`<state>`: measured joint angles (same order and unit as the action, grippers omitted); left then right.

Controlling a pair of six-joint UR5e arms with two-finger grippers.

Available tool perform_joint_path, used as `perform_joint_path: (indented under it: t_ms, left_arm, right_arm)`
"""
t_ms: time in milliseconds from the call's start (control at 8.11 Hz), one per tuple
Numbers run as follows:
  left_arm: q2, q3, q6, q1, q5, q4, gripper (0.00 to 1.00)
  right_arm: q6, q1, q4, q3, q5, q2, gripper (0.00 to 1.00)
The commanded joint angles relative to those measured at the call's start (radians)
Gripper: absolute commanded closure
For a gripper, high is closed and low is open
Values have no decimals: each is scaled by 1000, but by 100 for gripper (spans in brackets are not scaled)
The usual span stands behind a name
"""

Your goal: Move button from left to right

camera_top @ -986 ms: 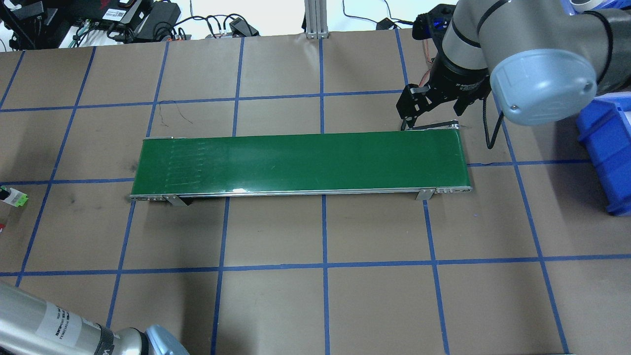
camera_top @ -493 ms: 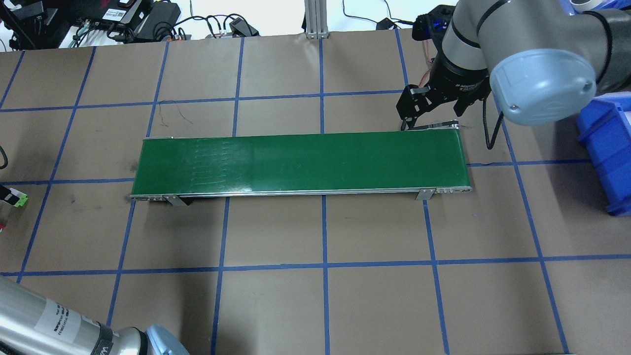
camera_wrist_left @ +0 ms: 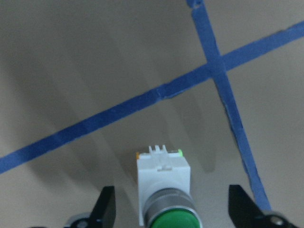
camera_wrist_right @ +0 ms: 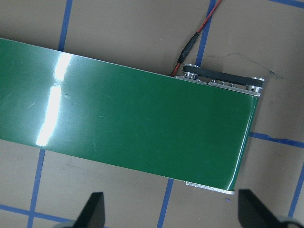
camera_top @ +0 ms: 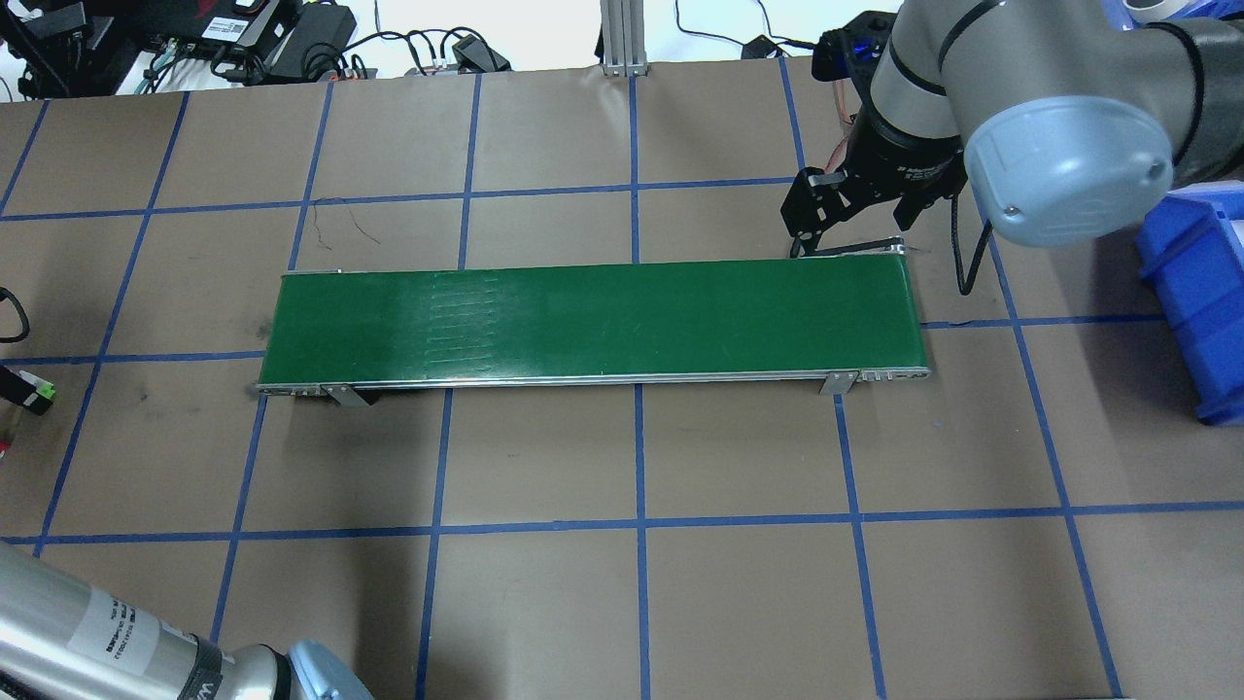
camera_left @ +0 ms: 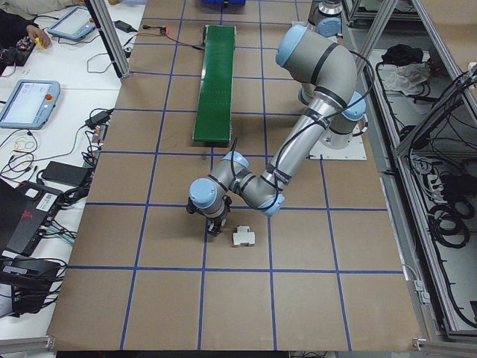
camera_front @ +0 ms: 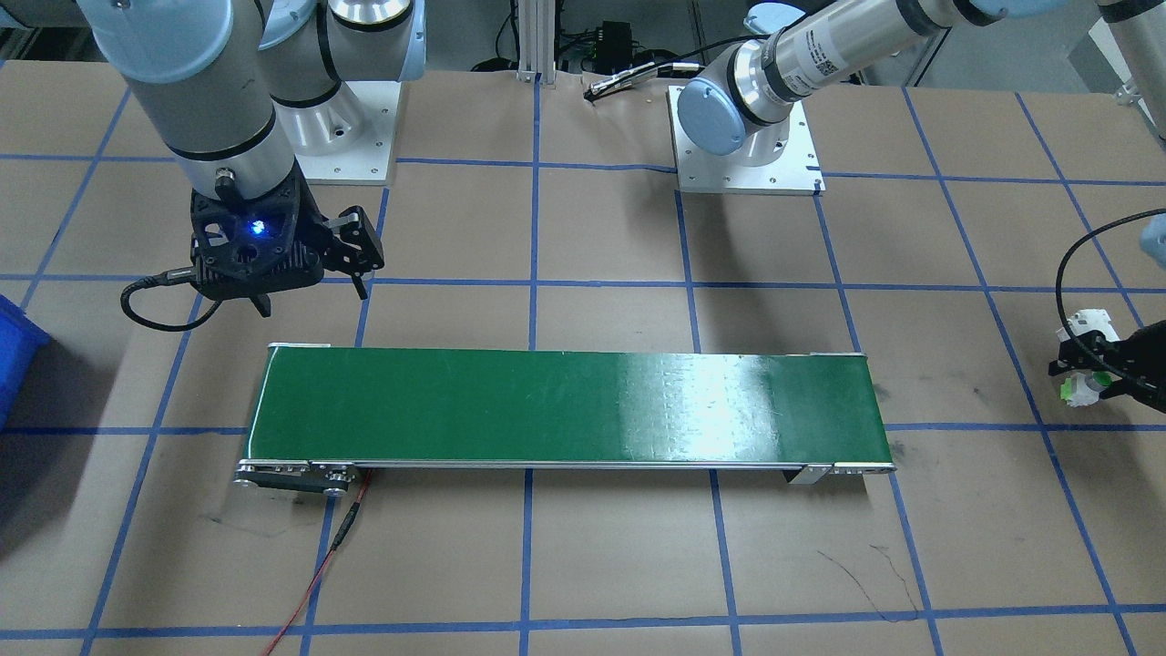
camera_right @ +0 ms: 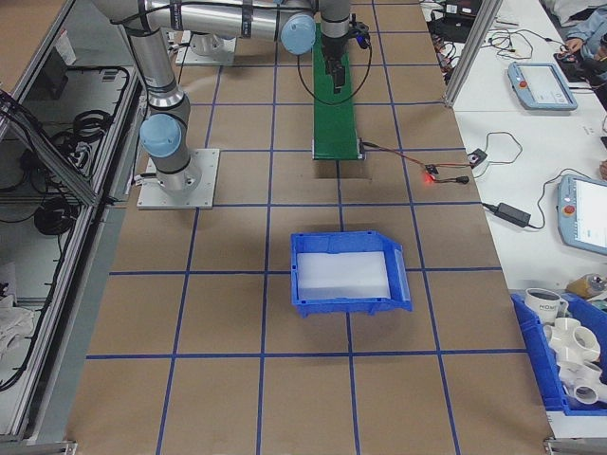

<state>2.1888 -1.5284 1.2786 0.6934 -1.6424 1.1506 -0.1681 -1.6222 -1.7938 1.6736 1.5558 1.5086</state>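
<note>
While the button (camera_wrist_left: pixel 165 190) lies on its side on the desk (camera_top: pixel 739 603) near the left end, it is framed between the spread fingers of the left claw (camera_wrist_left: pixel 172 216), which is lowered around it. Neither fingertip (camera_wrist_left: pixel 105 209) is seen touching the white body; gaps show on both sides. Its green cap points toward the wrist camera. In the front-facing view the button (camera_front: pixel 1086 364) is seen at the far right edge with dark claw parts over it. Just beside it, in the left side view, a white block (camera_left: pixel 243 236) is noted on the desk.

Well apart, the right claw (camera_top: pixel 847 241) is held spread above the right end of the green conveyor (camera_top: pixel 593 321), at its far edge, pinching nothing. A blue light glows on its wrist (camera_front: pixel 258 226). A blue bin (camera_right: pixel 349 272) is seen near the desk's right end, and a red wire (camera_front: pixel 314 574) runs from the conveyor's right end.
</note>
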Motion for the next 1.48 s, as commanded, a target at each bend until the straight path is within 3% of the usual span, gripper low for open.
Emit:
perform_joint_path:
  t_ms: [0, 370, 616, 1110, 1356]
  left_arm:
    - [-4, 1, -4, 0, 0, 0, 100]
    - [-29, 13, -8, 5, -4, 14, 100]
    - [-151, 13, -77, 34, 6, 50, 100]
    - [-319, 5, -420, 282, 9, 133, 100]
    - [-360, -2, -620, 392, 85, 141, 100]
  right_arm:
    - [-1, -1, -1, 0, 0, -2, 0]
    - [1, -1, -2, 0, -2, -2, 0]
    - [1, -1, -4, 0, -2, -2, 0]
    - [-2, -1, -1, 0, 0, -2, 0]
    - [-2, 1, -4, 0, -2, -2, 0]
